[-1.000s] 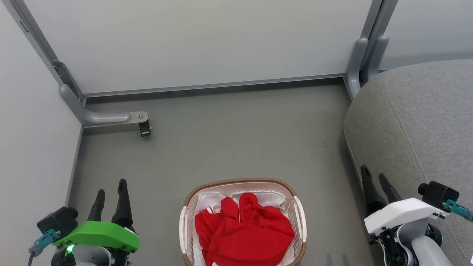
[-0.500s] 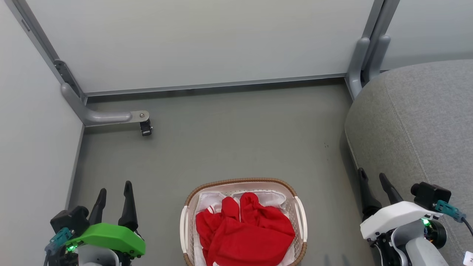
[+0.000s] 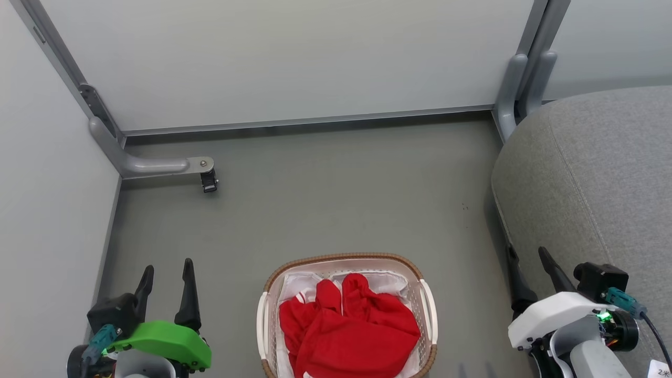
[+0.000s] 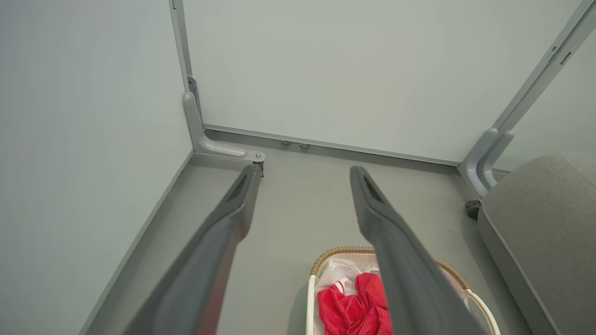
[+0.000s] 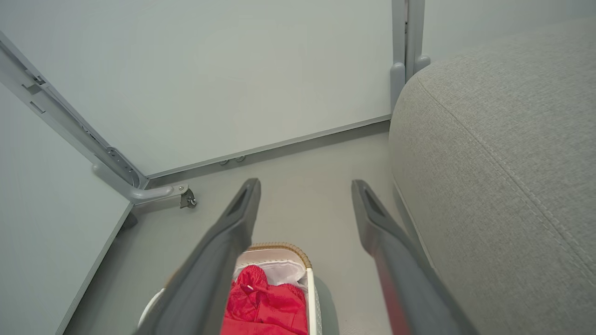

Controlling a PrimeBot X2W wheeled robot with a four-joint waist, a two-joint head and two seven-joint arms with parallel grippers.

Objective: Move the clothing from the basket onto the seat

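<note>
**Left gripper (image 3: 168, 264) and right gripper (image 3: 525, 251) empty, clothing (image 3: 349, 331) not yet lifted**

Our left gripper hangs with its two fingers spread and nothing between them, low at the left and above bare floor (image 3: 336, 199). Our right gripper is likewise released and empty, with its fingers pointing along the near edge of the seat (image 3: 593, 178). Between the two arms the basket (image 3: 341, 257) stands on the floor, apart from both grippers. The red clothing lies crumpled inside it on the white liner (image 3: 296, 286), with a strip of white trim showing at its left side. We see nothing red on the seat, whose grey cushion rises just to the right of the basket. We judge the task to be at its very start: no garment is grasped and none is delivered. What is left is all of it: reaching down into the basket, taking hold of the fabric, lifting it clear of the rim and carrying it across to the cushion.
</note>
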